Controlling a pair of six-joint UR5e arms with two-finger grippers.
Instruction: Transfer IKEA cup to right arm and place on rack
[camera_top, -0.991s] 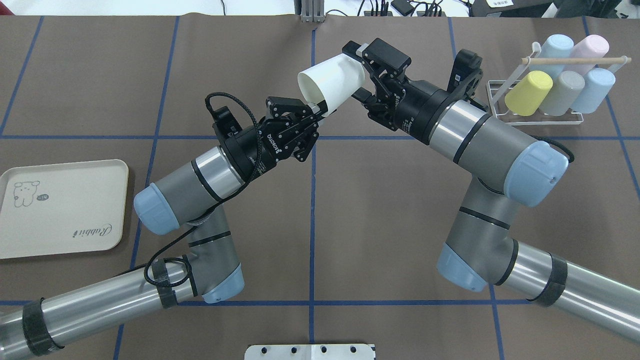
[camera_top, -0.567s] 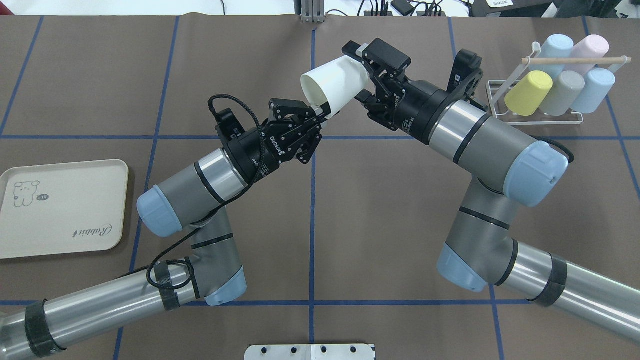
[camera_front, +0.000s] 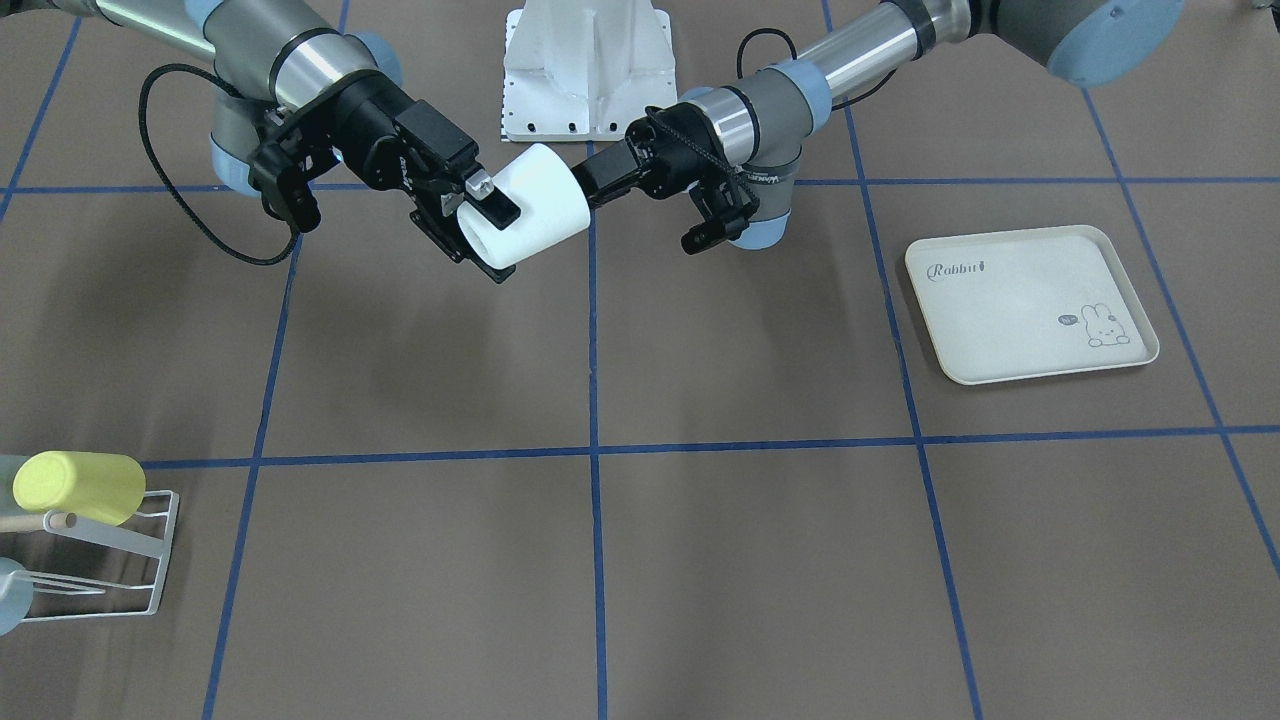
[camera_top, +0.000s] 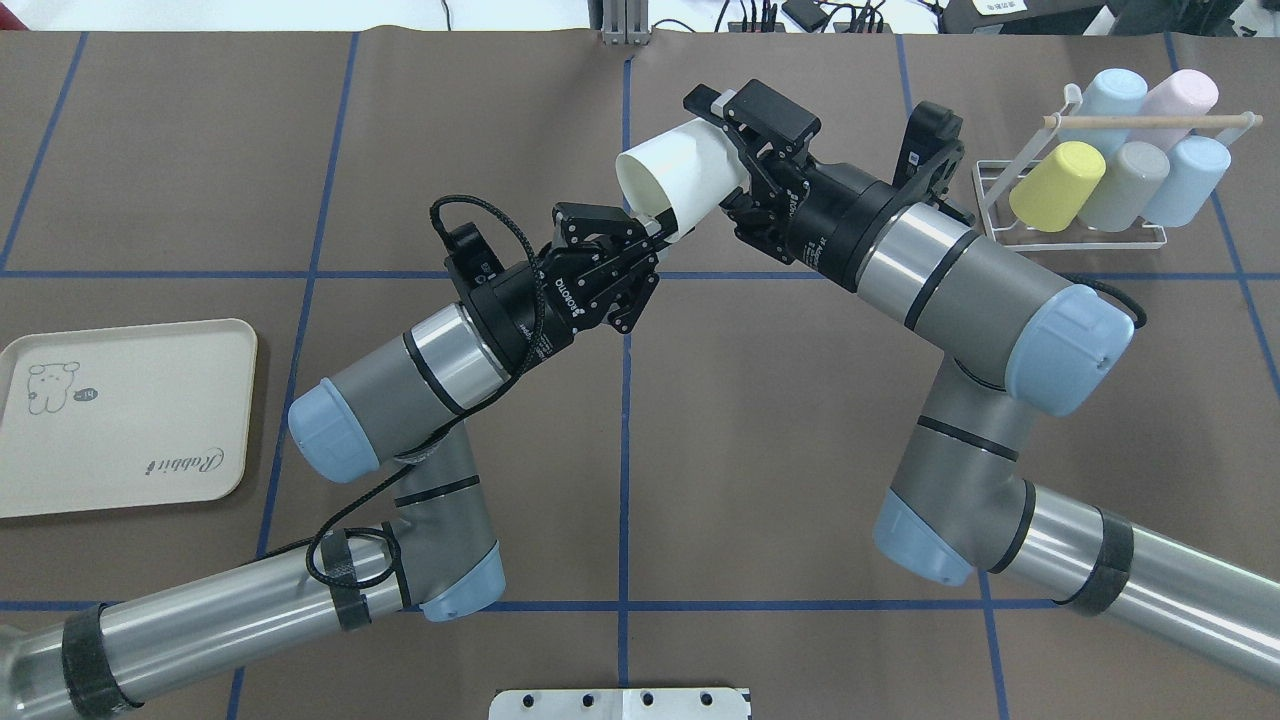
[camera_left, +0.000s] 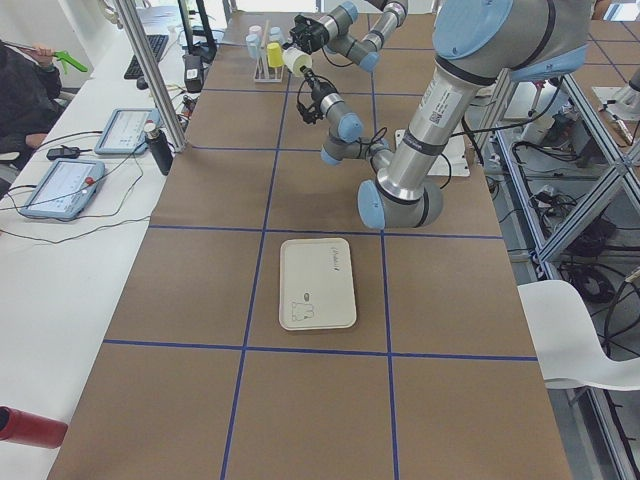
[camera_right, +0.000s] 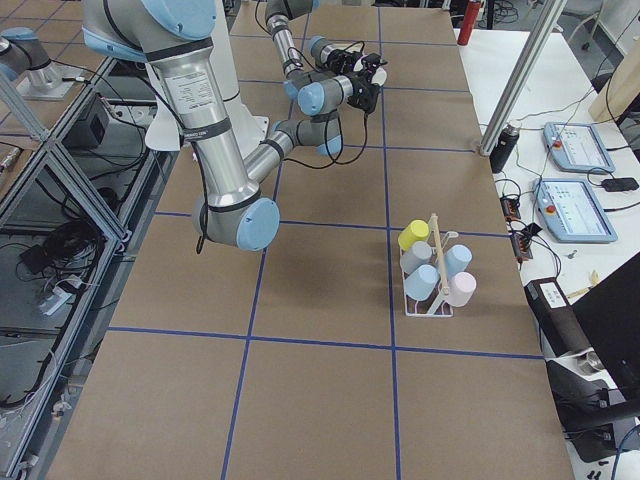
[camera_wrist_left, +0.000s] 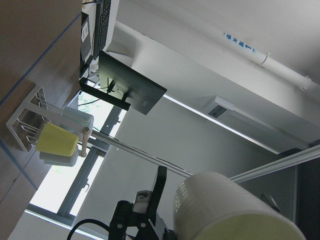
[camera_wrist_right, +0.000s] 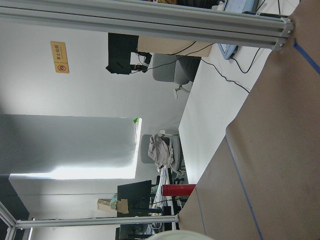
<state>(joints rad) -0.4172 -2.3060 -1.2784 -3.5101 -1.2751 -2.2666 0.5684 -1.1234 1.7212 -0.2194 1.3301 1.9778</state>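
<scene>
Front-facing: the white IKEA cup (camera_front: 530, 205) lies sideways in the air, held up between both arms. The left gripper (camera_front: 592, 190) is clenched on its rim, and the right gripper (camera_front: 497, 243) straddles its closed end.
Overhead, change: against a second ago the left arm (camera_top: 440, 350) has pushed toward the right. The cup sits deeper between the thick right fingers, whose spread looks unchanged, so we read that claw as still released.
Meaning: the handover is midway, and we judge the right must clamp before the left lets go.
Overhead, rack: the rack (camera_top: 1070, 238) stands well apart on the right and carries five pastel cups (camera_top: 1120, 170).
Left wrist: the cup's open mouth shows at the lower right, with a yellow cup (camera_wrist_left: 57, 140) on the distant rack.
Right wrist: only a cup sliver shows at the bottom edge.
Side views: the handover is too small to judge.
</scene>
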